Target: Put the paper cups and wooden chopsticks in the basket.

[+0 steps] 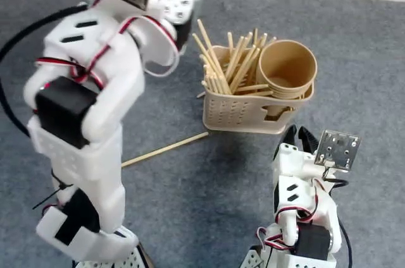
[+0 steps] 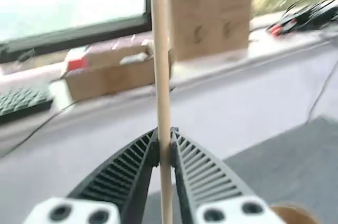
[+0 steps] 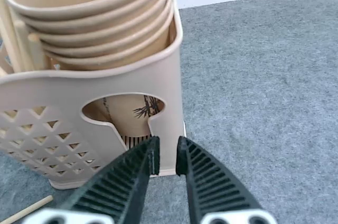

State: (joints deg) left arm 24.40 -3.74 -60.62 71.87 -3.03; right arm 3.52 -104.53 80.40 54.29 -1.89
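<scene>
The right end effector (image 3: 165, 155) is held above the grey surface (image 1: 354, 47), its jaws slightly apart with nothing between them and the tips just short of the basket (image 3: 63, 97). Its nearest wall has a handle cut-out, and part of the lowest cup's side shows through it. The stack of paper cups (image 3: 95, 18) stands inside at that end, rims above the basket's edge; how many there are is hard to count.

Beside the basket's other near corner a loose chopstick (image 1: 164, 150) lies flat on the surface, one end hidden behind the left arm. Farther in, a bundle of chopsticks (image 1: 221, 69) leans in the basket next to the cups, fanning outward.

The left end effector (image 2: 165, 140) is raised well above the surface and clamped on a held chopstick (image 2: 160, 49), which stands upright between the jaws; both its ends are cut off by the frame. Behind it are blurred cardboard boxes (image 2: 211, 12).
</scene>
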